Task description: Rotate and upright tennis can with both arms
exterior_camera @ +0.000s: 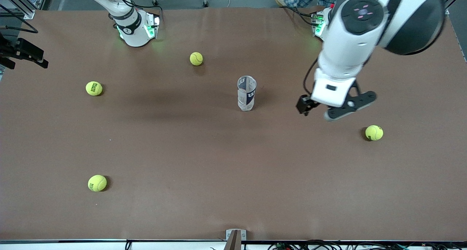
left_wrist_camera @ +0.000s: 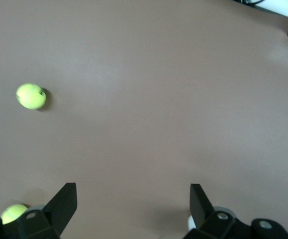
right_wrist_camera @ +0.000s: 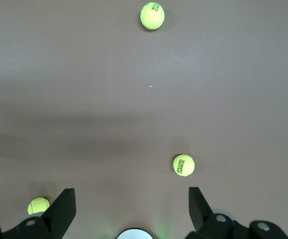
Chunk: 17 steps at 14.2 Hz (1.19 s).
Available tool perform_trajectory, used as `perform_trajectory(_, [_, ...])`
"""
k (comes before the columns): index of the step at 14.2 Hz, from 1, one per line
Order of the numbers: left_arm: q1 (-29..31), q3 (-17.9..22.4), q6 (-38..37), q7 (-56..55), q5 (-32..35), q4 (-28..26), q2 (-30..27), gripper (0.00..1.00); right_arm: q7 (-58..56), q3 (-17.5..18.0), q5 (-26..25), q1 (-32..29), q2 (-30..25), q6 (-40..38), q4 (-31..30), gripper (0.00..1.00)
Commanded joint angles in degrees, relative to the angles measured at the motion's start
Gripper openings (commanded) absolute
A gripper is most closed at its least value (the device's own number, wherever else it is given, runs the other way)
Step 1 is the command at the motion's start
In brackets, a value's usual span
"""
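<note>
Front view: the tennis can [exterior_camera: 247, 93] stands upright, apparently finished; left gripper [exterior_camera: 337, 109] (fingers wide, empty) hovers beside it, right gripper [right_wrist_camera: 132, 211] likewise wide; next, probably retreat.

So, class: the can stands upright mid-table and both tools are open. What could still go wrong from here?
1. The can is slim and tall with nothing holding it. The left tool hangs open in the air beside it, so a careless sweep of that arm might tip it.
2. Loose balls lie around; a nudge could send one rolling.
The right tool is open, high over the table.
</note>
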Motion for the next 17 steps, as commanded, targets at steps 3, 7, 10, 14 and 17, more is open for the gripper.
perform_trajectory(3, [9.9,-0.5,-3.3,20.6,-4.9,-0.9,-4.7,1.0,0.7,-0.1,0.0,-0.2,-1.9,0.6,-2.2,1.0])
perform_trajectory(7, [17.0,-0.2,-7.1,37.3,-6.6,-0.6,-7.2,1.0,0.7,-0.1,0.0,-0.2,-1.8,0.6,-2.2,1.0])
perform_trajectory(10, [20.4,0.0,-7.9,43.2,-6.6,-0.6,-8.4,1.0,0.6,-0.1,0.0,-0.3,-1.8,0.6,-2.2,1.0])
perform_trajectory(14, [22.0,0.0,-9.7,46.3,-7.2,-0.5,-9.0,1.0,0.6,-0.1,0.0,-0.3,-1.8,0.6,-2.2,1.0])
perform_trajectory(17, [22.2,0.6,-10.9,44.6,-8.8,0.6,-8.6,1.0,0.6,-0.1,0.0,-0.3,-1.8,0.6,-2.2,1.0])
